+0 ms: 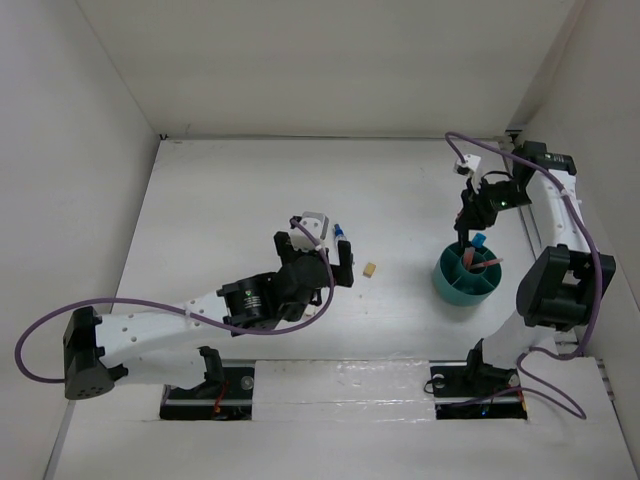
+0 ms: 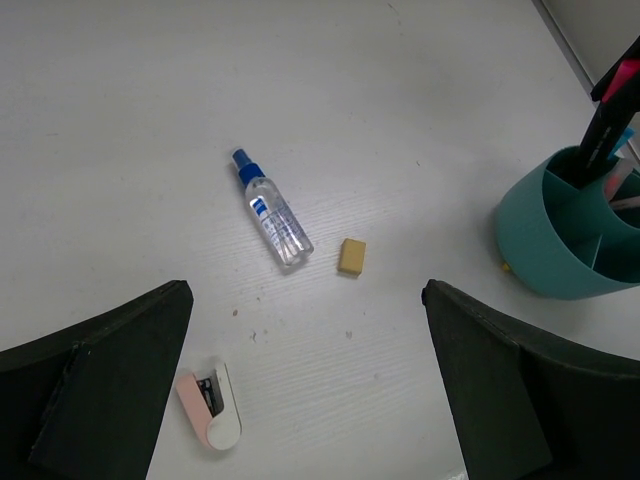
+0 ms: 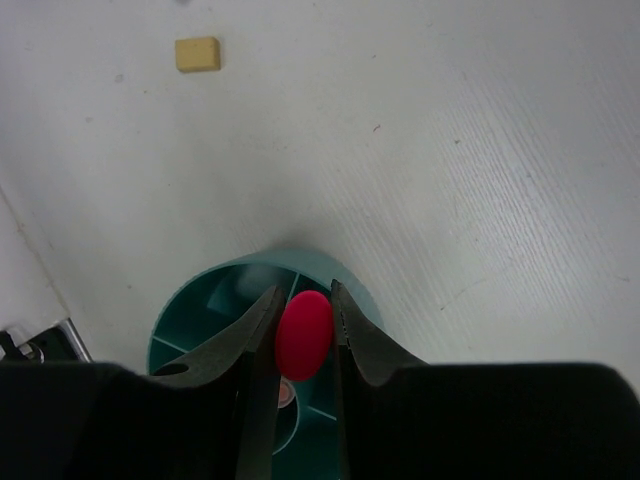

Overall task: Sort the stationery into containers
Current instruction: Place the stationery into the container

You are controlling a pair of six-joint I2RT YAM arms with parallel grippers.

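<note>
My right gripper (image 3: 304, 298) is shut on the pink cap of a black highlighter (image 3: 304, 335), held upright over the round teal organiser cup (image 3: 345, 282). In the top view the right gripper (image 1: 467, 228) is above the cup (image 1: 450, 288), which holds a blue-capped highlighter (image 1: 479, 240) and pink pens (image 1: 488, 265). My left gripper (image 2: 305, 296) is open and empty above the table. Ahead of it lie the clear blue-capped bottle (image 2: 272, 210) and the tan eraser cube (image 2: 351, 256). The pinkish stapler (image 2: 209, 407) lies by the left finger.
White walls enclose the table on the left, back and right. The cup (image 2: 560, 262) stands at the right, near the right arm's base. The eraser (image 1: 371, 269) lies between the two grippers.
</note>
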